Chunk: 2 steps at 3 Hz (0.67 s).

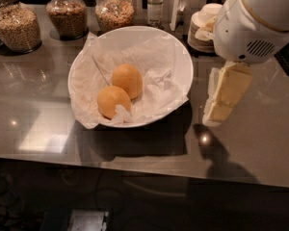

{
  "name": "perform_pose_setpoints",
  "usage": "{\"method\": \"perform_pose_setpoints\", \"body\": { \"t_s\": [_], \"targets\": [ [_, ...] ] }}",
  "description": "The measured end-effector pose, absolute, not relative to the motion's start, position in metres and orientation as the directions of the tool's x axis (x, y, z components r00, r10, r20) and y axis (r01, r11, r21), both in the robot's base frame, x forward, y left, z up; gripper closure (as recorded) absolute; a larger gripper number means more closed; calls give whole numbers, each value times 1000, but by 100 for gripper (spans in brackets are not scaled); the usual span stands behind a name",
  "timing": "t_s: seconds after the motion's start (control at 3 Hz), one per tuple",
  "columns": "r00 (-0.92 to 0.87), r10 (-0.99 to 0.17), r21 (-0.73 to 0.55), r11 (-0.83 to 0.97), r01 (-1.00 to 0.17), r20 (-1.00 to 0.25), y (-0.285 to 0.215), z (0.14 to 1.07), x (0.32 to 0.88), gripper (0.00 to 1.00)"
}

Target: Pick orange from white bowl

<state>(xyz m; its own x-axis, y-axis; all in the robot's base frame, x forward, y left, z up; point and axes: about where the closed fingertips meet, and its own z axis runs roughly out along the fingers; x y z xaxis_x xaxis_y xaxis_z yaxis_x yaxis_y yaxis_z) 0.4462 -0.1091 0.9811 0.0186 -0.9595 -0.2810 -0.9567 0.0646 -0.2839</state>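
A wide white bowl (179, 52) lined with crumpled white paper sits on the dark counter. Two near-identical oranges lie in it: one (127, 80) toward the middle, another (112, 101) in front and to the left, touching it. My gripper (222, 100) hangs from the white arm at the right, just beyond the bowl's right rim and well above the counter. Its cream fingers point down and to the left. It holds nothing that I can see.
Three glass jars of grains (14, 25) stand along the back left. A small bottle (155, 6) stands behind the bowl. Stacked small white bowls and plates (204, 25) sit at the back right, partly hidden by the arm. The counter's front edge runs below the bowl.
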Motion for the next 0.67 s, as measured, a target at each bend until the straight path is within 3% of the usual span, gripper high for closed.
{"method": "perform_pose_setpoints", "body": {
  "t_s": [0.67],
  "targets": [
    [165, -935, -248, -88, -965, -312, -20, 964, 477, 0]
  ]
}}
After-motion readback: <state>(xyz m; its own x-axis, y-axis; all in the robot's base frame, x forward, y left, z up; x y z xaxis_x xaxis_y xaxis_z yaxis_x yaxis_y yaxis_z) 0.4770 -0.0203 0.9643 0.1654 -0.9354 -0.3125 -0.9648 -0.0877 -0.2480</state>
